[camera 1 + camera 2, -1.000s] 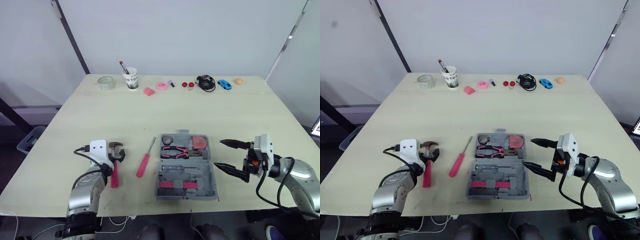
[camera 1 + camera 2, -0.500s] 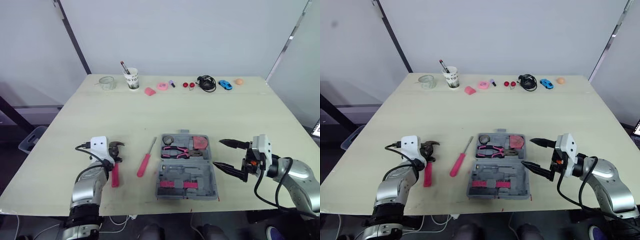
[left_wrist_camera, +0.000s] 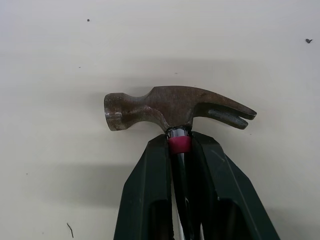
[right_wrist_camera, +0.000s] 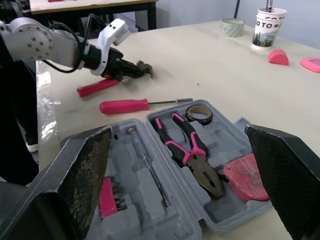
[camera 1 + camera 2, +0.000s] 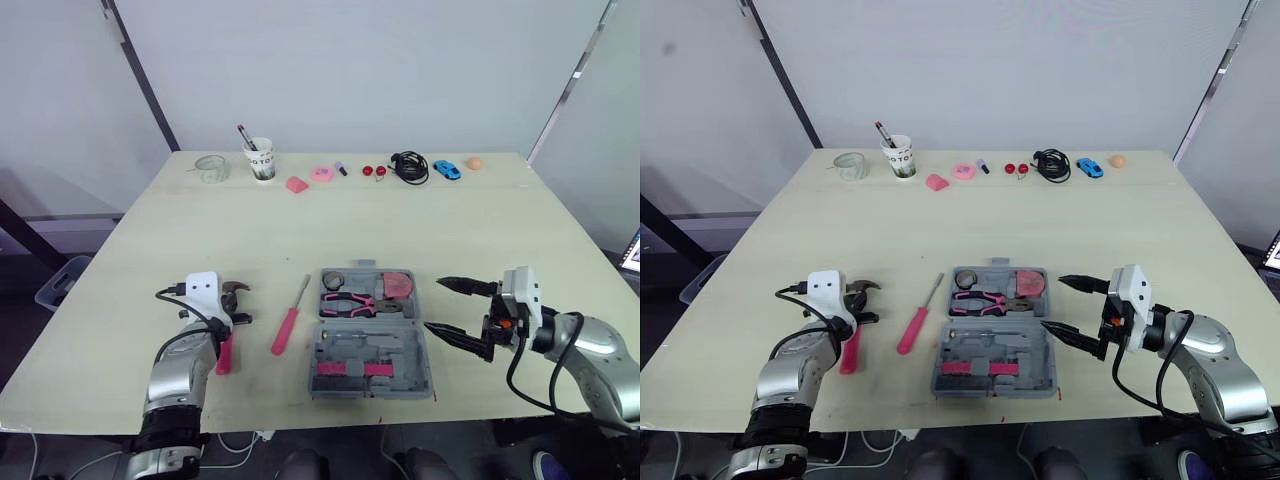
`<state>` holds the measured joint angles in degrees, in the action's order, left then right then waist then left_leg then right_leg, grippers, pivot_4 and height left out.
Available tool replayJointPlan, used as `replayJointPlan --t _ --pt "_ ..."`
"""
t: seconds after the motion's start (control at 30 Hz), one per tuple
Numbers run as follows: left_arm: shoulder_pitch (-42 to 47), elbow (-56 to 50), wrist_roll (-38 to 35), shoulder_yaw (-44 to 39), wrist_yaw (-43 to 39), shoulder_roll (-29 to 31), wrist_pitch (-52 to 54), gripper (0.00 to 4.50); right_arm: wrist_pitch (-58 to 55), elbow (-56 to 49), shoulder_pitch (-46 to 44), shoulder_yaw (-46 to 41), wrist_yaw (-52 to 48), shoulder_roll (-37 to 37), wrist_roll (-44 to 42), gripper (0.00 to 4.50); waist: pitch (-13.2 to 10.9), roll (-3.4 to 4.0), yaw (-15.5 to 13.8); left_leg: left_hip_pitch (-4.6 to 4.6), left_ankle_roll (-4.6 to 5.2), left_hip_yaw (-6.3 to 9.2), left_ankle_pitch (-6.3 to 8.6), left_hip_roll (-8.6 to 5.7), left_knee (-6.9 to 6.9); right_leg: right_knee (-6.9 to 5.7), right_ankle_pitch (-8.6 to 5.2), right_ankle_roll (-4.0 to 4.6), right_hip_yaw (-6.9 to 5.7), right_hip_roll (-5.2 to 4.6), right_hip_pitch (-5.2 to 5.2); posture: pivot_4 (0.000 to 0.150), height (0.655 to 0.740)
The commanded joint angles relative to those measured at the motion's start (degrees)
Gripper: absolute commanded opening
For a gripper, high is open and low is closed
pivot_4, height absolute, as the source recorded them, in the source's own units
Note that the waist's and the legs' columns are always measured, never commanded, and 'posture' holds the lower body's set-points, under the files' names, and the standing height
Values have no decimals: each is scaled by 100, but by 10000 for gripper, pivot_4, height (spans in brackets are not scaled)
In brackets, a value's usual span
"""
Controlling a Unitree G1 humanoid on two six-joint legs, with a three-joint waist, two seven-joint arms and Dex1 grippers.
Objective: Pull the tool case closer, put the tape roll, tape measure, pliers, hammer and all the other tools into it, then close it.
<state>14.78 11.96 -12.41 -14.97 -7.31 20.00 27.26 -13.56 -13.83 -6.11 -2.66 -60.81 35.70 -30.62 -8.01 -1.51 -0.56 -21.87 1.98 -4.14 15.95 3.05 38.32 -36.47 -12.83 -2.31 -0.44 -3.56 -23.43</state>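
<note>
Grasping the hammer [image 3: 170, 107] is the left gripper [image 3: 179, 142]; right gripper [image 5: 436, 305] has jaws released.

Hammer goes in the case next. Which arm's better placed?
Left. The left gripper has its jaws shut on the hammer just below the head, left of the tool case. The right gripper hangs open just right of the case.

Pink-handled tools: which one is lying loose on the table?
The screwdriver, lying free between hammer and tool case. The hammer is clamped in the left gripper; the pliers sit in the case.
</note>
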Motion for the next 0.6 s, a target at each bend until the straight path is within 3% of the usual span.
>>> replayJointPlan --t 0.03,0.47,0.6 --pt "-193 -95 154 72 -239 259 -99 1389 -99 -295 -73 -71 -209 118 -259 45000 0 0 16 0 0 1 0 0 0 0 0 0 0 0 -1 1500 7400" --pt "-685 -726 -53 185 -1360 1032 -10 1380 -174 -389 -16 -49 -654 192 -418 45000 -5 -9 113 -11 0 2 0 8 -2 11 -1 1 2 -7 -7 1500 7400" --pt "-1109 -1067 -84 480 -2843 1803 -688 1380 -41 -310 82 -42 -722 197 -303 45000 -10 -21 108 -14 -1 2 1 12 -3 15 -1 1 0 -11 -8 1500 7400"
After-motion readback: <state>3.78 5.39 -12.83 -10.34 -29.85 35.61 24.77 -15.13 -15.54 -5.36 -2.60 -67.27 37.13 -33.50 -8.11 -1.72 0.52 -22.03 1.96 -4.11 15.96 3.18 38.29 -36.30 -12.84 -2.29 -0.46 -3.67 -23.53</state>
